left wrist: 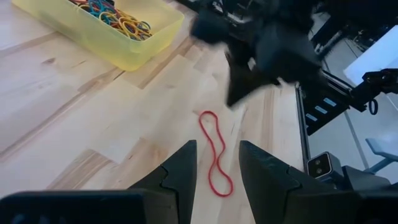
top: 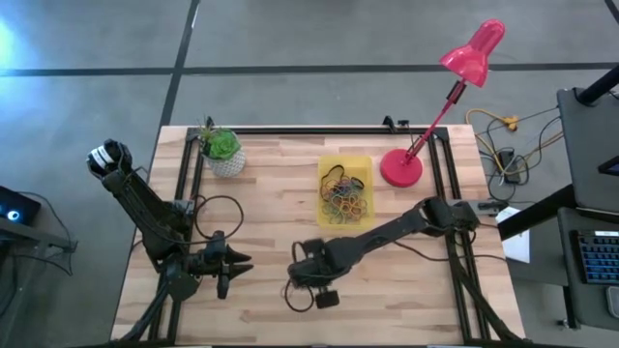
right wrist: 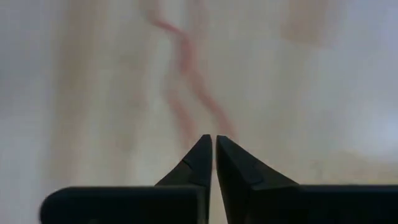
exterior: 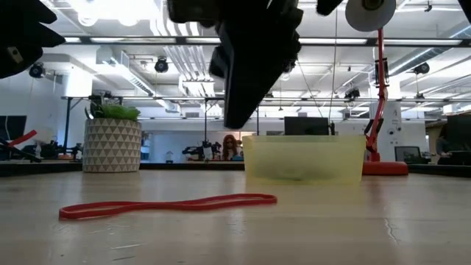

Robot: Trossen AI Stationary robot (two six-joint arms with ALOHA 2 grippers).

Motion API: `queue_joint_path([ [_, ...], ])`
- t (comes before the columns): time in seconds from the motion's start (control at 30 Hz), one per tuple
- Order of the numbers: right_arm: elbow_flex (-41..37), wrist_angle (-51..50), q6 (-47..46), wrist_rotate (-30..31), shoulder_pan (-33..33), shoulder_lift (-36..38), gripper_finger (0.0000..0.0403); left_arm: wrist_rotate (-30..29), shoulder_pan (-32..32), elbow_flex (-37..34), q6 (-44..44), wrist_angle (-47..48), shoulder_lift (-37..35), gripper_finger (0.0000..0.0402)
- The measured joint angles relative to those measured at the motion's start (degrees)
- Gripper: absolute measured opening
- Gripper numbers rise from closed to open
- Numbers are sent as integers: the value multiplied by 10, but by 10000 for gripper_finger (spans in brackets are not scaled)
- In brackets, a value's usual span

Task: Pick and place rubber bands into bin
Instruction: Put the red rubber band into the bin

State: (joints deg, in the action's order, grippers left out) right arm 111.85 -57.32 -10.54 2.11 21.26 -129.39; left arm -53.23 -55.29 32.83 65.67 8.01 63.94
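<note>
Pale wooden table (top: 261, 222) in an open workshop hall with strip lighting; grey floor around it.

Nearest the front edge, a single red rubber band (left wrist: 214, 152) lies flat on the bare wood in a long, pinched loop, apart from the bin. The right gripper (right wrist: 214, 144) hangs just above it, pointing down, its two fingertips closed almost tip to tip and holding nothing. The left gripper (left wrist: 217, 163) waits to the band's left, well above the table and aimed at it, its fingers a narrow gap apart and empty.

Farther back stands the bin (top: 326, 166), a shallow yellow tray, with a heap of rubber bands (top: 346, 201) in mixed colours already inside. Beyond it are a small plant pot (top: 223, 153) at the left and a pink desk lamp (top: 401, 166) at the right.

Step in hand, as judged: picking the red band. To do it well, the right fingers should part before descending, straddle one strand near the pinched middle, touch the wood, then close, so the thin loop cannot slip out.

No brand, label or legible writing is visible.
</note>
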Motion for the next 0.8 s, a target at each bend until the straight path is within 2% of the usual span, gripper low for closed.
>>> queue_joint_path([
  [0.1, -34, 80, 20, -78, 1, -1, 33, 0, 0, -2, 0, 0, 0, 104],
  [0.23, -63, 166, 30, -111, 2, -1, 79, 0, 0, -3, 0, 0, 0, 104],
  [0.53, -80, 220, 32, -109, -2, -1, 196, 0, 0, -4, 0, 0, 0, 104],
  [0.67, -96, 258, 20, -91, -7, -1, 217, -2, 0, -4, 0, 0, 0, 104],
  [0.8, -109, 271, 12, -80, -12, -1, 219, -3, 0, -5, 0, 0, 0, 104],
])
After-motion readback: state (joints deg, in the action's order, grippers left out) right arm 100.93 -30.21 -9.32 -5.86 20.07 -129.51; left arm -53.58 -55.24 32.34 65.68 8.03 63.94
